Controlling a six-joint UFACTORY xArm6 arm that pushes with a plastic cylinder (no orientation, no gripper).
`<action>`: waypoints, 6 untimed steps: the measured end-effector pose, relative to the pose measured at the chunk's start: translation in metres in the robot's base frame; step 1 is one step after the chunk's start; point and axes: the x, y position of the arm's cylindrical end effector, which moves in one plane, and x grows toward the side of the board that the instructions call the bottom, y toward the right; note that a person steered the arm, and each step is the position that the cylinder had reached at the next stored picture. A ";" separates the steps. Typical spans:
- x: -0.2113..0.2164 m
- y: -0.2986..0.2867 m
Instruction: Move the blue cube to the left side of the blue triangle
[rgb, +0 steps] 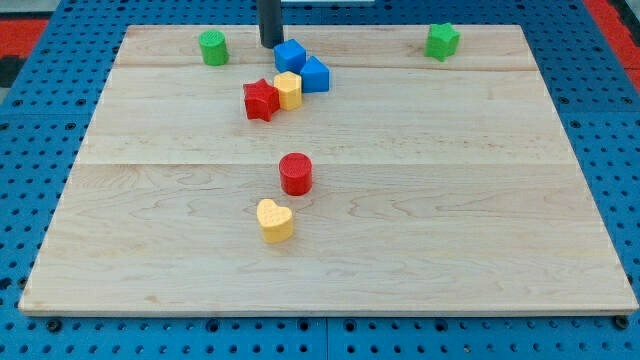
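Note:
A blue cube (290, 55) sits near the view's top, left of centre. A blue triangle (315, 75) lies touching it at its lower right. My tip (271, 44) is at the top edge of the board, just left of and above the blue cube, close to or touching its upper-left side. A yellow block (288, 90) sits right below the cube, and a red star (261, 100) touches the yellow block's left side.
A green cylinder (213, 47) stands at the top left and a green star-like block (442, 40) at the top right. A red cylinder (296, 173) and a yellow heart (275, 220) lie in the middle of the wooden board (480, 200).

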 end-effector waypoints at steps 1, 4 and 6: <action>-0.001 0.007; 0.047 0.023; 0.061 0.024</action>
